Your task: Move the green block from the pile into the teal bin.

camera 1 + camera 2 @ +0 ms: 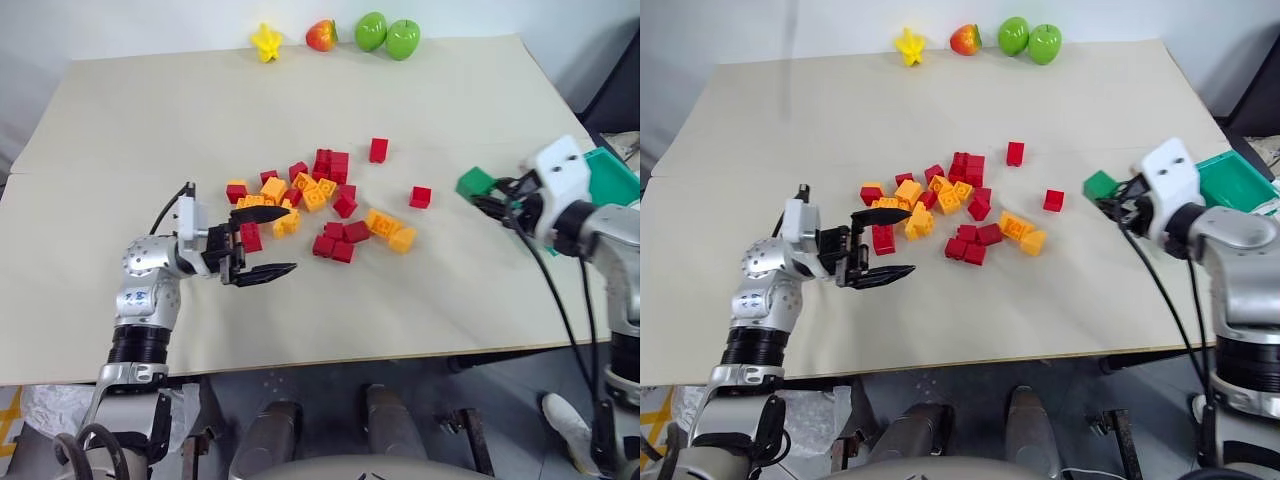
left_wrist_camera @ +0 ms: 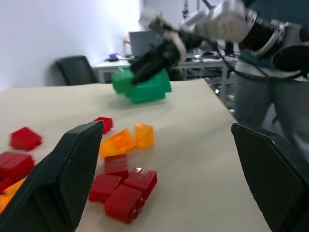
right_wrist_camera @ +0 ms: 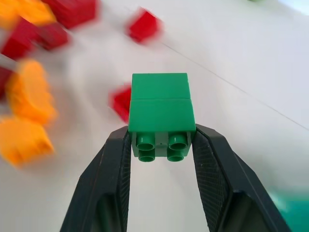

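Note:
My right gripper (image 1: 488,199) is shut on the green block (image 1: 475,183) and holds it in the air above the table's right side, between the pile and the teal bin (image 1: 615,178). In the right wrist view the green block (image 3: 161,113) sits clamped between both fingers, studs toward the camera. The left wrist view shows the green block (image 2: 142,86) held aloft too. The pile (image 1: 305,205) of red and yellow-orange bricks lies mid-table. At the pile's left edge my left gripper (image 1: 262,243) stands open, holding nothing.
Two green apples (image 1: 388,35), a red fruit (image 1: 321,35) and a yellow star-shaped toy (image 1: 266,42) line the far edge of the beige table (image 1: 150,130). Single red bricks (image 1: 378,150) lie apart from the pile. The table's front edge runs close below my left arm.

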